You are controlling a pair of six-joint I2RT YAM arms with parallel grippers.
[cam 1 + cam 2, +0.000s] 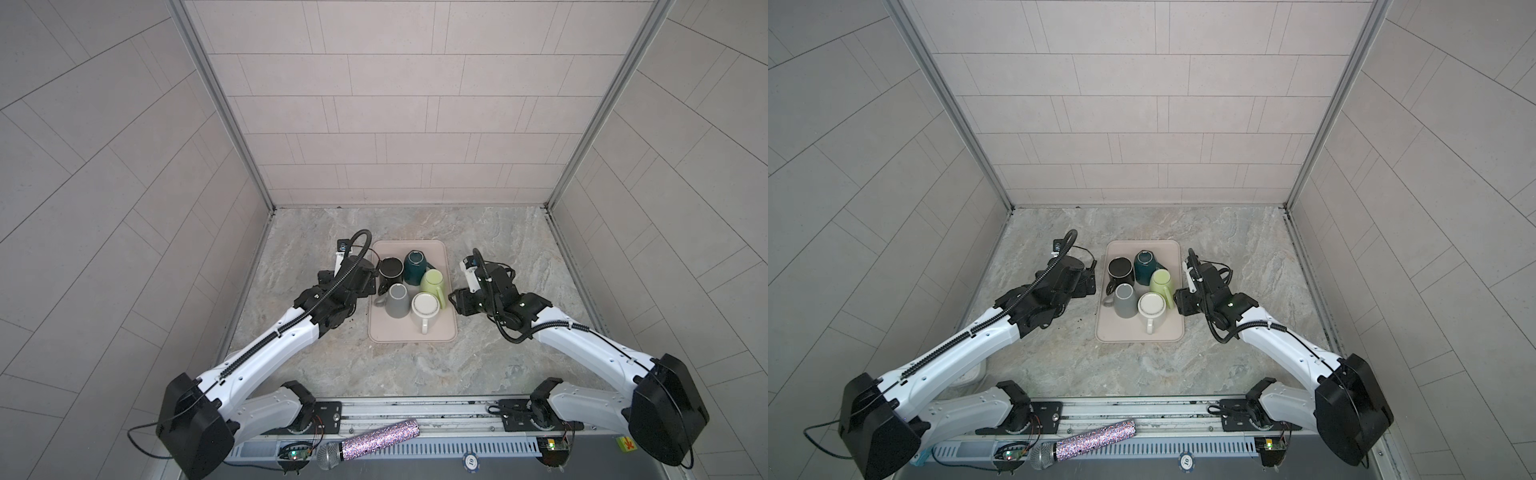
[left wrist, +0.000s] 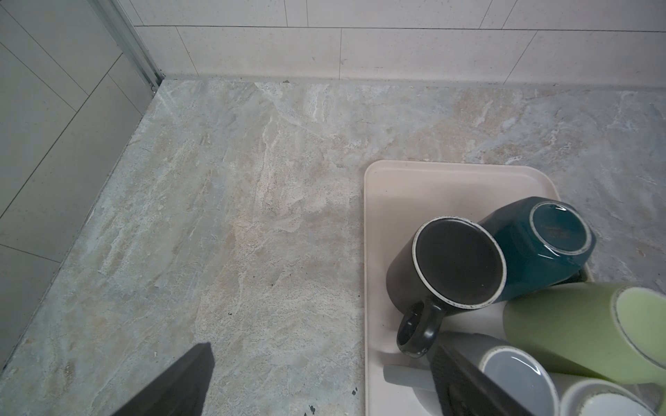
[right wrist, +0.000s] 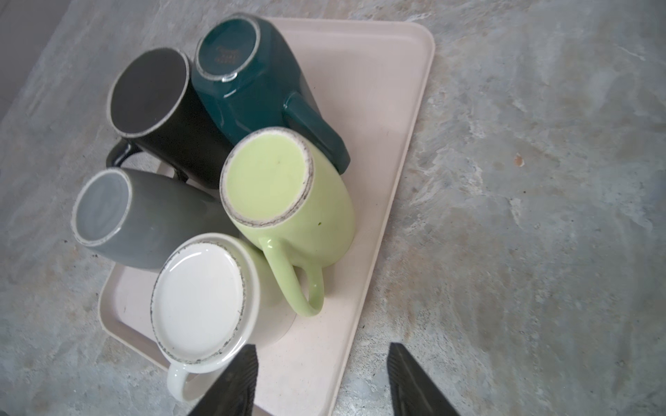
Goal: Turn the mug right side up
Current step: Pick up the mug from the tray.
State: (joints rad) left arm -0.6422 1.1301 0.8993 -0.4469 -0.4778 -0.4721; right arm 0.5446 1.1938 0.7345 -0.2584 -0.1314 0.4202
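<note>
White arm shells point(image 1: 274, 353); black joint housings point(image 1: 195, 419); ribbed black cables point(image 1: 332, 286) alongside; right claw point(image 3: 322, 381) has dark textured fingers point(image 3: 234, 381).

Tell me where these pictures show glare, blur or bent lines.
In both top views the wide lens splays the corner posts outward; light is even. In the right wrist view, small glare sits on the teal mug and white mug, and the right pincer's fingers look blurred.

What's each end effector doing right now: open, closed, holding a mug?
Left end effector: open, holding nothing.
Right end effector: open, nothing between its fingers.
</note>
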